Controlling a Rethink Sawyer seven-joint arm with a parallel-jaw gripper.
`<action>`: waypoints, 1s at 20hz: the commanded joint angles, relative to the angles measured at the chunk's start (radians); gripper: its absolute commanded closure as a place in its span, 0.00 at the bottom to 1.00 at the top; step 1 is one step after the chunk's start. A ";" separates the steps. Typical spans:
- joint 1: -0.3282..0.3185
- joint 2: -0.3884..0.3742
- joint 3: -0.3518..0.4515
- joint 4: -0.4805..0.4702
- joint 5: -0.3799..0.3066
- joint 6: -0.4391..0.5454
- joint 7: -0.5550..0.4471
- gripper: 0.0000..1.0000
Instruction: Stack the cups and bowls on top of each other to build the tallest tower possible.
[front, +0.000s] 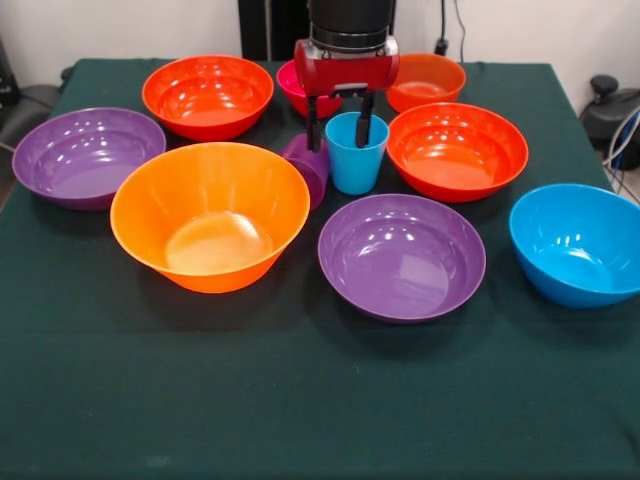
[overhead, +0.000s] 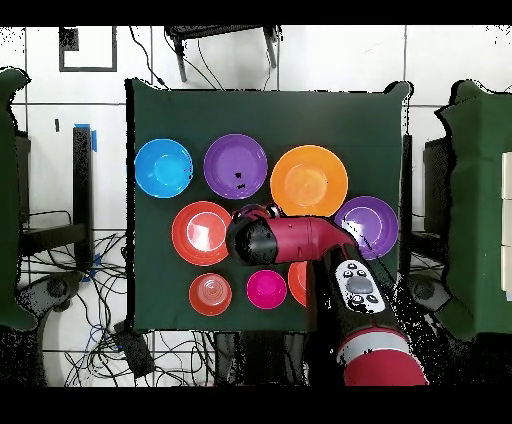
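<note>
Nearest in the front view: a purple bowl (front: 402, 256) right of centre, the big deep orange bowl (front: 210, 215) to its left, the blue bowl (front: 578, 243) at the right edge of the green table (front: 300, 400). Further back, a second purple bowl (front: 86, 157) at the left and a red-orange bowl (front: 457, 150) right of centre. Between them, upright, the light blue cup (front: 356, 152), with the purple cup (front: 309, 166) tipped on its side just beside it, against the big orange bowl. Directly over the blue cup, the gripper (front: 340, 125), fingers spread, one on each side of the rim, not clamped. Beyond, another red-orange bowl (front: 208, 96), the small magenta bowl (front: 300, 88) and the small orange bowl (front: 428, 80).
</note>
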 joint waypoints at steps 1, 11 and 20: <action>0.016 -0.002 0.053 0.028 -0.070 0.001 0.033 0.00; 0.021 -0.008 0.031 0.054 -0.102 0.045 0.014 0.00; 0.024 0.015 -0.001 0.098 -0.149 0.000 0.032 0.00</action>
